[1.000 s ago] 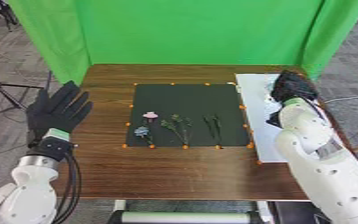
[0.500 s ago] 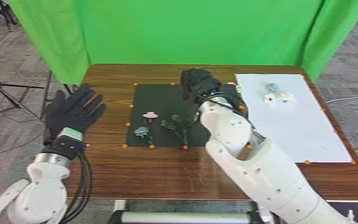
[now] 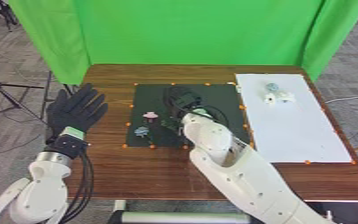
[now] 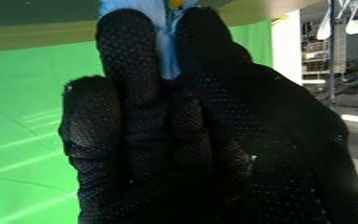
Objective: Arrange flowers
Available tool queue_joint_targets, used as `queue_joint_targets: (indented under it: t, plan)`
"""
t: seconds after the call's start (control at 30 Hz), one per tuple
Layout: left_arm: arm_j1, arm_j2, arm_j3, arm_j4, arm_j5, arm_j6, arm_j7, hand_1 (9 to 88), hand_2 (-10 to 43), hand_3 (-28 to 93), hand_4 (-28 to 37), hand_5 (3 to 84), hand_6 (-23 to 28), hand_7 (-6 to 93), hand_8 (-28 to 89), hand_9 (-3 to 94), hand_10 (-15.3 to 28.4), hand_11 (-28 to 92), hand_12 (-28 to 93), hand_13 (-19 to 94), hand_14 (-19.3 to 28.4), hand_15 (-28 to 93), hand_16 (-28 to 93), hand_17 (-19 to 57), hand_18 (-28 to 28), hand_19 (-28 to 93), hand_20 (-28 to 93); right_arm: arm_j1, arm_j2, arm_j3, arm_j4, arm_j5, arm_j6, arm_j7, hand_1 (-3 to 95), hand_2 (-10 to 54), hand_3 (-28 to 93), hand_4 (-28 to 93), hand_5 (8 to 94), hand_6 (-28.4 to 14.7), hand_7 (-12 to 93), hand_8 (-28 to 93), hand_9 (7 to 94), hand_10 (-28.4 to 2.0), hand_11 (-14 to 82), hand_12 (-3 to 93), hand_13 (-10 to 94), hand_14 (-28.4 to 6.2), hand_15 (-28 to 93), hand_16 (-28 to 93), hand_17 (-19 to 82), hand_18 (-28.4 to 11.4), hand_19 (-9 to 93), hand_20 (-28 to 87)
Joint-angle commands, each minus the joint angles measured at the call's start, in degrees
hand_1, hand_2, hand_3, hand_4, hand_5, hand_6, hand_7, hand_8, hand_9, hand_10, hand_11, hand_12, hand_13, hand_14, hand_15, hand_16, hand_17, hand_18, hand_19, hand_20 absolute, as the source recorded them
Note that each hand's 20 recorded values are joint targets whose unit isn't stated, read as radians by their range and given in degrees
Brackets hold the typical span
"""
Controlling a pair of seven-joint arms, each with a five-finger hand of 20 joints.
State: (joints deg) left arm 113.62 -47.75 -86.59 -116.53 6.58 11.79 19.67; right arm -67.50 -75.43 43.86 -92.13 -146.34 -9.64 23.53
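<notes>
In the head view we see our right hand (image 3: 182, 97) over the far middle of the dark mat (image 3: 224, 95) on the brown table (image 3: 113, 172). Near and left of it, the pink flower (image 3: 151, 115) lies on the mat, with the dusty-blue flower (image 3: 142, 131) nearer to us. The green sprigs (image 3: 169, 123) lie right of these two, partly hidden by our right arm. On the white board (image 3: 300, 135) to the right, a pale blue bloom (image 3: 272, 86) lies toward the far edge, and white blooms (image 3: 286, 97) lie just nearer. Our left hand (image 3: 75, 107) is at the table's left edge, its fingers straight and spread apart. A green curtain (image 3: 198, 35) hangs behind the table. In the right wrist view, something light blue (image 4: 168, 37) shows between the fingers of our right hand (image 4: 286, 135); they are clamped on it.
</notes>
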Motion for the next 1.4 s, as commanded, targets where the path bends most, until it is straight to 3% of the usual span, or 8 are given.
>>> queue_joint_targets:
  t: [0.03,0.2,0.3,0.4,0.67,0.93,1.3,1.4]
  plan:
    - [0.5,0.31,-0.70,-0.34,-1.06,-0.01,1.13,26.8,12.8,71,-28.3,42.8,8.1,16.2,-9,35.1,14.6,22,10,25,15.6,42,-9,-4.2,15.7,41,10,-1.3,-1.4,0.0,-0.9,-0.7,-1.0,0.1,60.1,-9.5,73,-28,69.1,-1.9,39,4,79.8,-10.0,11.0,41.0,69,-6.0,38,41,47,-16.0,89,19]
    - [-0.2,0.05,-0.70,0.26,-1.37,-0.71,0.89,26.8,12.8,71,-28.3,42.9,8.1,16.3,-9,35.2,14.6,22,11,25,15.6,43,-9,-4.2,15.7,41,10,-1.9,-1.7,0.1,-0.8,-0.8,-2.1,-0.2,59.9,-9.5,73,-28,69.1,-2.0,38,4,79.5,-10.0,10.8,40.4,69,-6.1,38,40,44,-17.8,88,20]
    - [0.1,-0.24,-1.04,0.23,-0.32,-0.81,-0.02,26.9,12.8,71,-28.3,43.0,7.7,16.4,-9,35.2,14.6,22,10,25,15.5,43,-9,-4.2,15.7,41,10,-2.0,-1.7,0.3,-0.2,-1.9,-1.9,-0.4,59.8,-9.5,73,-28,69.0,-1.9,37,2,78.8,-9.5,9.4,38.6,68,-6.3,38,40,40,-19.3,84,21]
    - [0.7,-0.39,-1.54,-0.03,-1.19,-1.09,0.10,27.0,12.7,71,-28.3,43.4,6.9,17.1,-9,35.2,14.3,22,11,25,15.4,43,-9,-4.4,15.5,41,10,-2.2,-1.7,0.7,-0.3,-1.8,-2.4,-0.2,60.2,-9.5,73,-28,69.0,-1.8,37,2,77.7,-9.8,8.4,37.3,67,-6.6,38,39,38,-19.7,83,22]
    - [0.8,-0.53,-1.67,-0.46,0.44,0.59,0.21,28.5,11.5,71,-28.2,44.6,5.5,17.5,-9,35.0,14.2,23,11,24,15.2,42,-9,-4.6,15.7,41,10,-3.0,-1.6,1.4,-1.6,-1.6,-3.2,-1.1,57.6,-9.5,73,-28,68.2,-2.1,35,1,71.9,-11.4,15.8,28.3,62,-7.4,41,39,36,-21.2,82,30]
    - [0.9,-0.48,-1.81,-0.41,-0.25,0.35,0.57,30.6,9.8,71,-28.2,46.8,4.3,17.5,-10,32.6,12.9,23,11,21,13.6,41,-8,-5.0,15.5,41,11,-3.8,-1.7,2.3,-2.6,-0.5,-5.0,-1.1,53.8,-9.5,74,-28,67.7,-1.7,33,1,69.5,-12.8,20.6,22.2,58,-11.0,48,34,33,-22.4,82,36]
    - [1.8,-1.09,-1.97,-0.74,-0.28,-2.54,1.24,29.7,9.8,70,-28.3,44.8,5.9,16.5,-9,32.0,13.1,23,11,21,14.2,41,-7,-5.2,15.6,40,11,-4.2,4.7,8.6,-7.8,-1.1,4.1,1.8,43.1,-9.5,81,-28,63.8,-2.5,28,-14,63.7,-15.4,19.8,18.7,51,-14.7,55,22,32,-23.3,83,39]
    - [3.3,-0.77,-2.96,-1.55,-0.14,-2.86,1.58,29.2,10.0,70,-28.3,44.5,6.3,16.4,-9,32.1,13.1,23,11,21,14.5,41,-7,-5.3,15.6,40,11,-3.1,8.4,11.7,-6.4,-0.5,5.5,4.7,41.1,-9.5,80,-28,60.3,-4.0,24,-14,61.5,-16.5,19.0,18.4,51,-15.4,54,21,33,-23.4,84,39]
